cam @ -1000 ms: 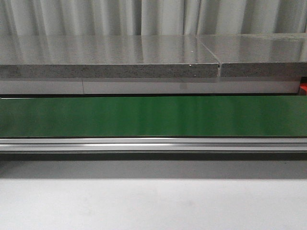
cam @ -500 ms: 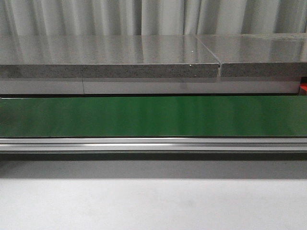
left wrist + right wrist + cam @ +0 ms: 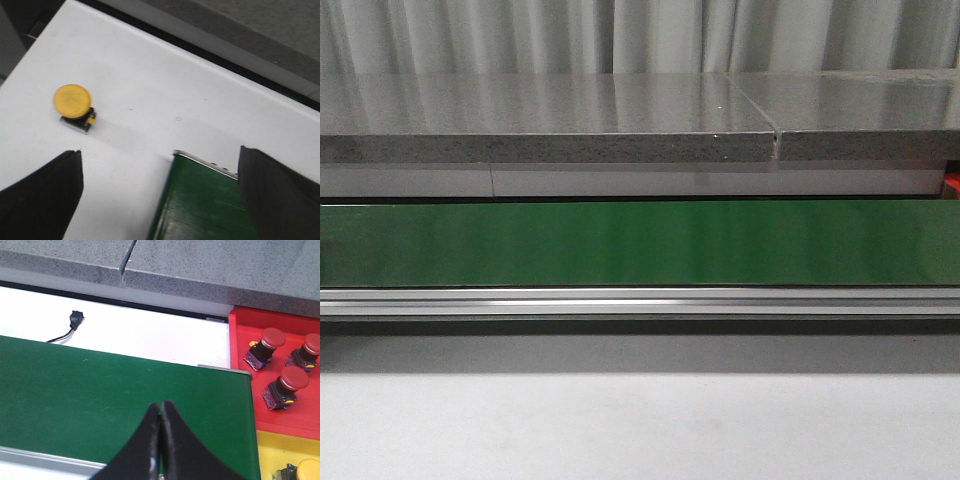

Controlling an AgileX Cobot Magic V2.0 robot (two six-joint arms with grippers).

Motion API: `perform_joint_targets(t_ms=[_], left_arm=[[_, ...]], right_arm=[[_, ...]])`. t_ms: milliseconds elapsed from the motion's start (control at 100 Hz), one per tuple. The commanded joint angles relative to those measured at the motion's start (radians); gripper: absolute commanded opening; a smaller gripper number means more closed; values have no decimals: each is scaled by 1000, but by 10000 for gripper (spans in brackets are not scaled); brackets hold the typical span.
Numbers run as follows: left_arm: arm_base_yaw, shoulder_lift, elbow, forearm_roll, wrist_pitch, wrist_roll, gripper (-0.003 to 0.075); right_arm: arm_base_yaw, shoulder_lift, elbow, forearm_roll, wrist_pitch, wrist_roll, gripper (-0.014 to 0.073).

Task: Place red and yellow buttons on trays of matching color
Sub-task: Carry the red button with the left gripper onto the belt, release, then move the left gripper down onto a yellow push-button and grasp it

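A yellow button [image 3: 75,105] stands on the white table off the end of the green belt [image 3: 205,205], beyond my left gripper's fingers. My left gripper [image 3: 160,192] is open and empty, above the belt's end. In the right wrist view, three red buttons [image 3: 266,346] [image 3: 307,350] [image 3: 287,386] sit in the red tray [image 3: 245,325], and another yellow button [image 3: 306,471] sits in the yellow tray [image 3: 272,447] beside it. My right gripper [image 3: 161,407] is shut with nothing in it, over the green belt [image 3: 100,385]. Neither gripper shows in the front view.
The green conveyor belt [image 3: 640,242] runs across the front view with a metal rail [image 3: 640,300] before it and a grey stone slab [image 3: 550,120] behind. A small black connector with wires [image 3: 74,320] lies on the white strip past the belt.
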Motion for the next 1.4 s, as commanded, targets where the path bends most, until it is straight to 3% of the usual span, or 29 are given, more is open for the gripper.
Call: perform_joint_targets(t_ms=[0, 310, 920, 1210, 1300, 1390], left_arm=[[43, -2, -29, -15, -49, 0, 618], [91, 161, -31, -12, -118, 0, 618], [91, 455, -293, -12, -135, -4, 618], [92, 515, -326, -5, -164, -5, 617], [92, 525, -326, -5, -164, -6, 573], [92, 528, -326, -3, -158, -6, 470]], right_arm=[[2, -7, -28, 4, -77, -6, -120], [2, -7, -28, 4, -77, -6, -120], [2, -7, -28, 4, -77, -6, -120], [2, -7, -28, 4, -77, -6, -120], [2, -7, -28, 4, -77, -6, -120], [2, -7, -28, 4, -77, -6, -120]])
